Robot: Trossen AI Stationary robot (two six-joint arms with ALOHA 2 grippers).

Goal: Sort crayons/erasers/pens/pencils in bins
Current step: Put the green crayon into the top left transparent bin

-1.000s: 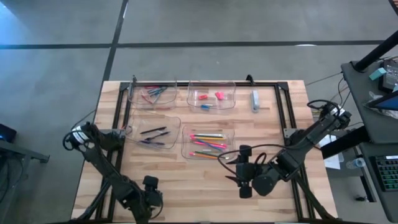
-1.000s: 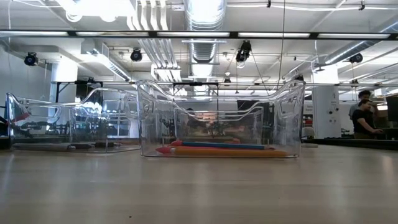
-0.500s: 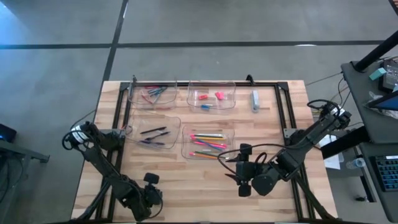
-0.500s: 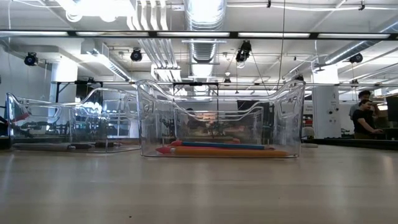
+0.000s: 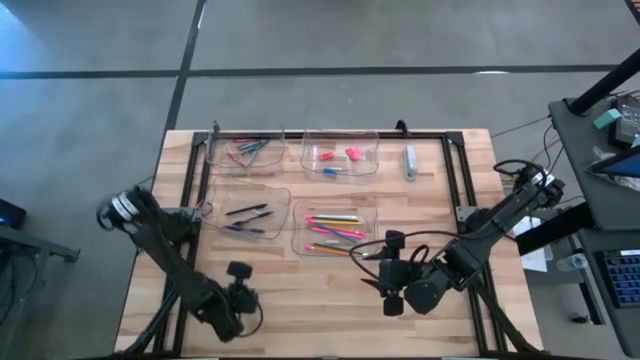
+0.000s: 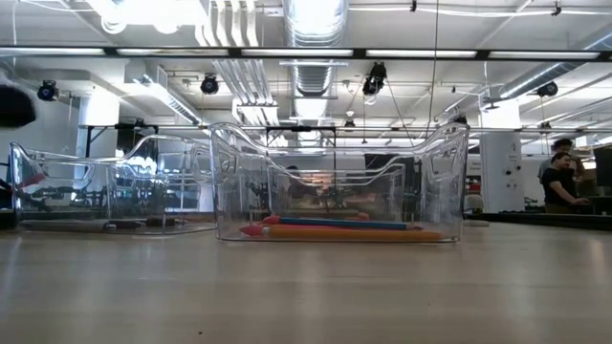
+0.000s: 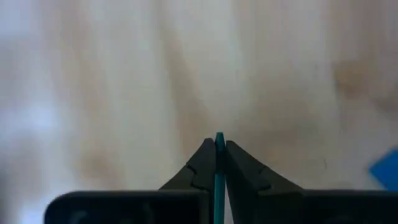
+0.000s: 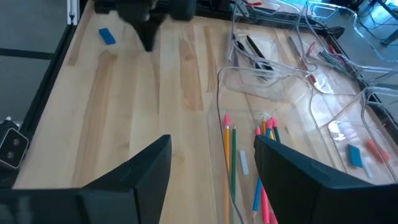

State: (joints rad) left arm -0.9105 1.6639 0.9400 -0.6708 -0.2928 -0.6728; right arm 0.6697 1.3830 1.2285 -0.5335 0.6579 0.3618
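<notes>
Left tool (image 7: pixel 217 155), near the surface's (image 5: pixel 330 300) front-left corner, has just clamped shut on a thin teal stick (image 7: pixel 218 180), likely a crayon; bin delivery follows. Right tool (image 8: pixel 211 171) waits unclenched beside the pencil bin (image 5: pixel 298 222).

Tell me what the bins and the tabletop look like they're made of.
The bins: clear, glossy plastic, it seems; the contents show through the walls and the rims catch highlights, plainest on the near bin in the low view. The tabletop: pale wood, probably planks or butcher block, with a matte finish; long grain lines and seams run across it.
</notes>
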